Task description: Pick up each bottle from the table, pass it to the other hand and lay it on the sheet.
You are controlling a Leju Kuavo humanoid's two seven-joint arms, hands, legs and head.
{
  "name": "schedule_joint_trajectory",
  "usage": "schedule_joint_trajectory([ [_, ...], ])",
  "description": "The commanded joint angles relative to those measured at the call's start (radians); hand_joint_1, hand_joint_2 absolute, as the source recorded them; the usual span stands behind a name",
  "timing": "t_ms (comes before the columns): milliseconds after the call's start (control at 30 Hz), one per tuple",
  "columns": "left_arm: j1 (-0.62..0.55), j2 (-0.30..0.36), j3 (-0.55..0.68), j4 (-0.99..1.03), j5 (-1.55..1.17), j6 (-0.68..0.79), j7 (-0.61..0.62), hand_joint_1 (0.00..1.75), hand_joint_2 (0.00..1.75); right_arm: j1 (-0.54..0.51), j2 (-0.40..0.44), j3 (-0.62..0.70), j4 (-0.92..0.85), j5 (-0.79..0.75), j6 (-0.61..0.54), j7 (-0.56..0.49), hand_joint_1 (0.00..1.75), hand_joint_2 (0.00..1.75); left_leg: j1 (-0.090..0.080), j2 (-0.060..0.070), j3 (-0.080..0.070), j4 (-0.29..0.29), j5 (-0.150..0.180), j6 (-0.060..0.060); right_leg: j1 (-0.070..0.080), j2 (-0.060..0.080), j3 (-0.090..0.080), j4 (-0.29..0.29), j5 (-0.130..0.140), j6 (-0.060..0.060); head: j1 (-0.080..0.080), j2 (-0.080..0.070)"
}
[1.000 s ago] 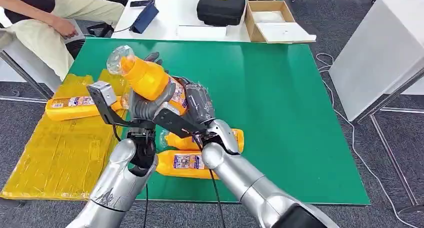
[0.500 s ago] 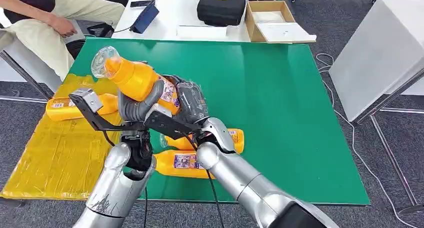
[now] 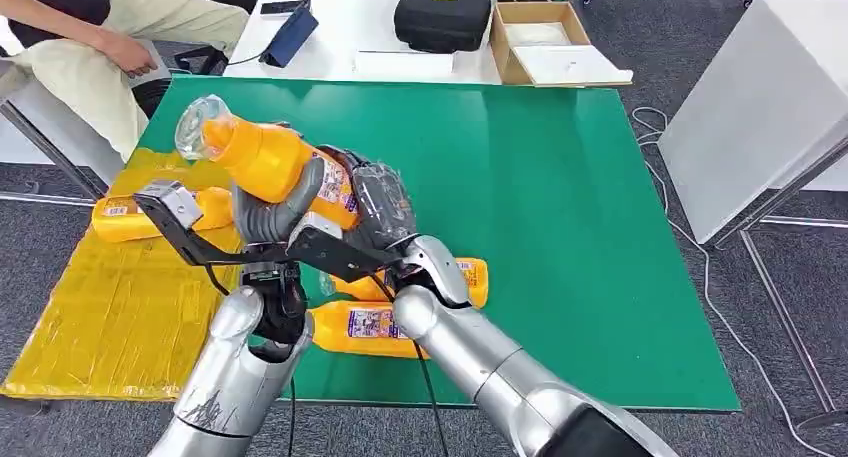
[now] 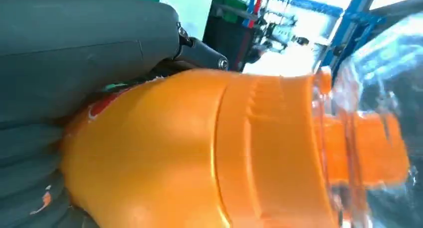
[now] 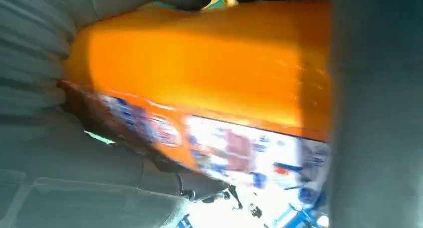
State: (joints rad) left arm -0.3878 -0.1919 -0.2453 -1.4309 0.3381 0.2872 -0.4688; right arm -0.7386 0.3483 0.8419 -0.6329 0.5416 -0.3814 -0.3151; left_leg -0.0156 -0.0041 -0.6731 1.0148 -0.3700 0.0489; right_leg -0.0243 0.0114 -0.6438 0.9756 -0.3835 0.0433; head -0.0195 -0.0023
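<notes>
Both hands on the orange plastic bottle with the clear cap (image 3: 268, 159): left hand (image 3: 268, 209) grips its middle, right hand (image 3: 378, 205) clasps its base, held above the green tabletop (image 3: 560, 207), yellow sheet (image 3: 110, 307) beside the left hand

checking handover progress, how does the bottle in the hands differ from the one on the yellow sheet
The held bottle is up in the air, gripped by both the left robot hand and the right robot hand; the sheet bottle lies free on the sheet. The held bottle is tilted, clear cap up and away; the sheet bottle lies flat. Both are orange with a label.
</notes>
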Motion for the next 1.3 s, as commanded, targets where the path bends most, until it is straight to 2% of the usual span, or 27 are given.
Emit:
schedule_joint_trajectory([
  [33,-0.048,0.019,0.106,-0.091,-0.342,0.284,-0.159,1.75,1.75,0.098,-0.131,-0.111,-0.268,0.091,-0.031,0.02,0.0,1.75,0.002,-0.002,0.002,0.0,-0.001,-0.003,0.002,-0.003,0.003,-0.001,-0.001,-0.002,0.0,0.0],
  [67,-0.035,0.037,0.125,-0.114,-0.443,0.353,-0.166,1.75,1.75,0.13,-0.163,-0.154,-0.378,0.086,-0.019,0.023,0.0,1.75,0.002,-0.004,0.005,0.0,-0.002,-0.004,0.002,-0.005,0.007,0.0,-0.003,-0.003,0.0,0.0],
  [100,-0.02,0.05,0.146,-0.13,-0.489,0.367,-0.155,1.75,1.75,0.148,-0.194,-0.177,-0.455,0.084,0.01,0.033,0.0,1.75,0.001,-0.002,0.0,0.0,0.0,-0.002,0.001,-0.003,0.002,-0.001,0.0,-0.001,0.0,0.0],
  [167,-0.013,0.059,0.159,-0.127,-0.528,0.37,-0.156,1.75,1.75,0.159,-0.202,-0.196,-0.485,0.09,0.027,0.038,0.0,1.75,0.001,-0.002,0.006,0.0,-0.002,-0.004,0.001,-0.003,0.007,-0.001,-0.002,-0.003,0.0,0.0],
  [200,-0.004,0.078,0.163,-0.114,-0.605,0.395,-0.122,1.75,1.75,0.174,-0.215,-0.222,-0.52,0.089,-0.002,0.034,0.0,1.75,0.001,-0.002,0.008,0.0,-0.004,-0.005,0.001,-0.003,0.01,-0.001,-0.004,-0.004,0.0,0.0],
  [300,0.041,0.123,0.213,-0.087,-0.675,0.386,-0.064,1.75,1.75,0.247,-0.272,-0.305,-0.659,0.085,-0.019,0.049,0.0,1.75,0.0,-0.003,0.003,-0.002,0.0,-0.002,0.0,-0.004,0.004,-0.002,-0.001,-0.002,0.0,0.0],
  [333,0.064,0.128,0.23,-0.07,-0.699,0.381,-0.033,1.75,1.75,0.272,-0.287,-0.323,-0.678,0.099,-0.008,0.08,0.0,1.75,0.0,-0.003,0.006,-0.002,-0.001,-0.003,0.0,-0.004,0.008,-0.003,-0.002,-0.003,0.0,0.0],
  [400,0.097,0.126,0.27,-0.007,-0.684,0.377,-0.112,1.75,1.75,0.326,-0.306,-0.365,-0.694,0.114,-0.012,0.054,0.0,1.75,0.0,-0.004,0.009,-0.005,-0.001,-0.003,0.0,-0.004,0.01,-0.005,-0.002,-0.002,0.0,0.0],
  [667,0.09,0.115,0.266,-0.009,-0.685,0.377,-0.12,1.75,1.75,0.323,-0.291,-0.364,-0.682,0.118,-0.012,0.045,0.0,1.75,0.0,-0.002,0.004,-0.001,-0.002,-0.003,0.0,-0.003,0.005,-0.001,-0.002,-0.002,0.0,0.0],
  [767,0.108,0.132,0.292,0.033,-0.937,0.411,-0.047,1.75,1.75,0.381,-0.328,-0.408,-0.742,0.148,-0.075,0.067,0.0,1.75,0.001,-0.003,0.008,-0.001,-0.003,-0.005,0.001,-0.004,0.009,-0.002,-0.003,-0.004,0.0,0.0],
  [867,0.116,0.148,0.342,0.122,-1.14,0.411,-0.036,1.75,1.75,0.486,-0.38,-0.493,-0.846,0.156,-0.109,0.066,0.0,1.75,0.0,-0.005,0.006,-0.003,-0.001,-0.002,0.0,-0.006,0.007,-0.003,-0.002,-0.002,0.0,0.0],
  [900,0.118,0.157,0.365,0.16,-1.235,0.411,-0.029,1.75,1.75,0.518,-0.396,-0.529,-0.878,0.155,-0.118,0.066,0.0,1.75,0.0,-0.006,0.009,-0.004,-0.002,-0.004,0.001,-0.007,0.011,-0.004,-0.003,-0.003,0.0,0.0],
  [933,0.121,0.167,0.374,0.186,-1.267,0.411,-0.034,1.75,1.75,0.529,-0.406,-0.547,-0.89,0.148,-0.12,0.064,0.0,1.75,0.0,-0.009,0.013,-0.005,-0.003,-0.005,0.001,-0.01,0.015,-0.005,-0.005,-0.004,0.0,0.0],
  [967,0.125,0.173,0.391,0.21,-1.319,0.411,-0.029,1.75,1.75,0.54,-0.414,-0.565,-0.903,0.138,-0.116,0.062,0.0,1.75,0.0,-0.007,0.005,-0.003,-0.001,-0.002,-0.001,-0.007,0.007,-0.003,-0.003,-0.002,0.0,0.0],
  [1000,0.134,0.161,0.449,0.212,-1.414,0.411,-0.047,1.75,1.75,0.55,-0.42,-0.584,-0.911,0.137,-0.111,0.059,0.0,1.75,0.0,-0.007,0.009,-0.003,-0.002,-0.004,0.0,-0.007,0.011,-0.004,-0.004,-0.003,0.0,0.0],
  [1067,0.144,0.143,0.525,0.236,-1.555,0.411,-0.086,1.75,1.75,0.56,-0.422,-0.6,-0.916,0.139,-0.109,0.057,0.0,1.75,-0.001,-0.003,0.004,-0.002,-0.002,-0.002,-0.001,-0.003,0.006,-0.002,-0.002,-0.001,0.0,0.0],
  [1100,0.142,0.143,0.538,0.265,-1.589,0.411,-0.084,1.75,1.75,0.565,-0.424,-0.602,-0.916,0.139,-0.107,0.056,0.0,1.75,-0.001,-0.002,0.014,-0.004,-0.006,-0.006,-0.001,-0.002,0.015,-0.004,-0.005,-0.004,0.0,0.0],
  [1133,0.144,0.164,0.505,0.282,-1.585,0.411,-0.048,1.75,1.75,0.569,-0.422,-0.606,-0.914,0.146,-0.106,0.053,0.0,1.75,-0.001,-0.003,0.006,-0.002,-0.003,-0.003,-0.001,-0.003,0.007,-0.002,-0.003,-0.002,0.0,0.0],
  [1167,0.135,0.153,0.543,0.306,-1.664,0.411,-0.056,1.75,1.75,0.573,-0.425,-0.605,-0.904,0.14,-0.104,0.057,0.0,1.75,-0.001,-0.003,0.009,-0.002,-0.005,-0.005,-0.001,-0.003,0.011,-0.003,-0.004,-0.003,0.0,0.0],
  [1233,0.143,0.162,0.535,0.291,-1.782,0.411,-0.014,1.75,1.75,0.572,-0.431,-0.597,-0.884,0.134,-0.093,0.063,0.0,1.75,-0.001,-0.003,0.005,-0.002,-0.003,-0.003,-0.001,-0.003,0.006,-0.002,-0.003,-0.002,0.0,0.0],
  [1267,0.157,0.185,0.491,0.268,-1.85,0.411,0.053,1.75,1.75,0.572,-0.434,-0.594,-0.874,0.134,-0.097,0.064,0.0,1.75,0.0,-0.003,0.014,-0.003,-0.006,-0.007,0.0,-0.004,0.014,-0.004,-0.006,-0.005,0.0,0.0],
  [1300,0.168,0.235,0.402,0.269,-1.909,0.411,0.158,1.75,1.75,0.572,-0.435,-0.592,-0.868,0.131,-0.097,0.064,0.0,1.75,0.0,-0.002,0.005,-0.001,-0.004,-0.004,0.0,-0.003,0.006,-0.002,-0.003,-0.003,0.0,0.0],
])
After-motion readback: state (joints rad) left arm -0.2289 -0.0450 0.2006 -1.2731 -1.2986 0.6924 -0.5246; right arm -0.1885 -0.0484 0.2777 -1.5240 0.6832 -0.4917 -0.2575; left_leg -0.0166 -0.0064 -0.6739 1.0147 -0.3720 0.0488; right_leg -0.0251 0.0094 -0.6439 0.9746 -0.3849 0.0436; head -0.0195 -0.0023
